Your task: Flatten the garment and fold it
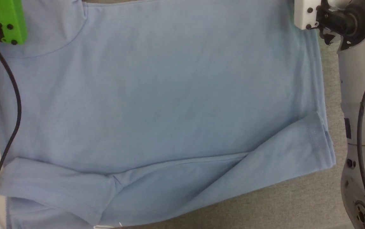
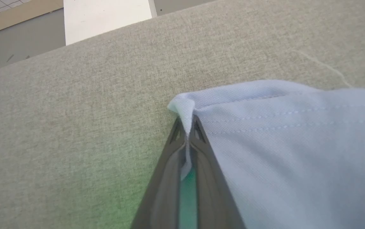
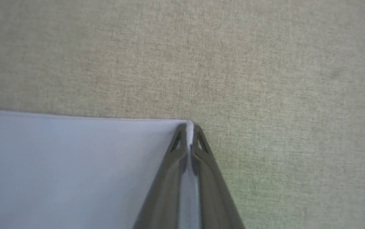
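The light blue garment (image 1: pixel 163 95) lies spread over most of the head view, back side up, with the hem end of one side folded in at the lower right and a sleeve (image 1: pixel 52 184) at the lower left. A bit of white peeks out at the bottom edge. In the left wrist view my left gripper (image 2: pixel 187 122) is shut on a stitched hem corner of the garment (image 2: pixel 290 140). In the right wrist view my right gripper (image 3: pixel 189 127) is shut on another corner of the garment (image 3: pixel 74 165). Both corners sit just above the grey cloth surface.
The grey fabric-covered table (image 1: pixel 297 203) shows to the right and below the garment. The left arm's green housing (image 1: pixel 7 19) and black cable (image 1: pixel 14 105) stand at the left, the right arm's pale forearm (image 1: pixel 357 95) at the right. The table's far edge (image 2: pixel 106 30) meets floor.
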